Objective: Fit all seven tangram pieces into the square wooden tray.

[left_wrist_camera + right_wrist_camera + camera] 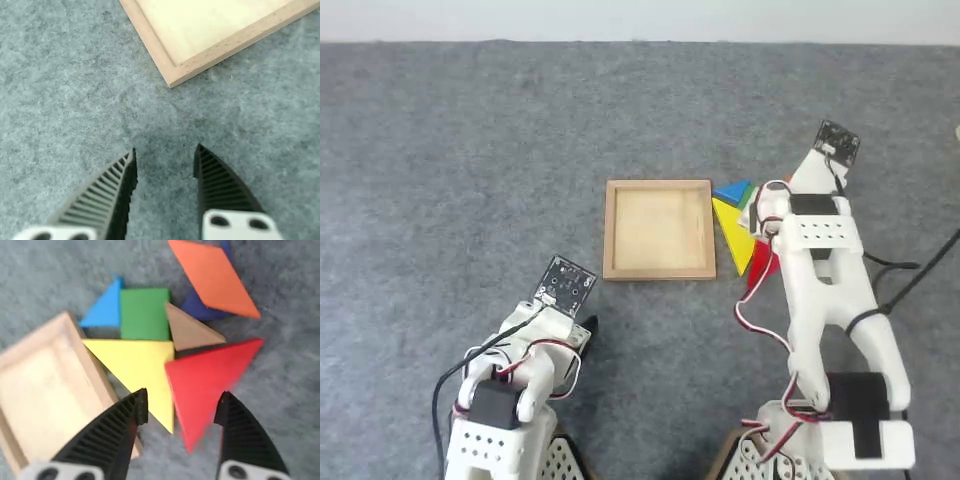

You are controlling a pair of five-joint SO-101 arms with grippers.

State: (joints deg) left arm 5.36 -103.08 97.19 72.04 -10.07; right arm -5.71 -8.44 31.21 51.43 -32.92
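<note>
The square wooden tray lies mid-table with nothing in it; its corner and its side also appear in the wrist views. The tangram pieces cluster just right of it: yellow triangle, red triangle, green square, light blue triangle, tan triangle, orange parallelogram over a dark blue piece. My right gripper hangs open above the red and yellow triangles. My left gripper stands open over bare carpet, near the tray's front left corner.
Grey carpet covers the whole table, with wide free room left of and behind the tray. A pale wall edge bounds the far side. Cables trail from both arm bases.
</note>
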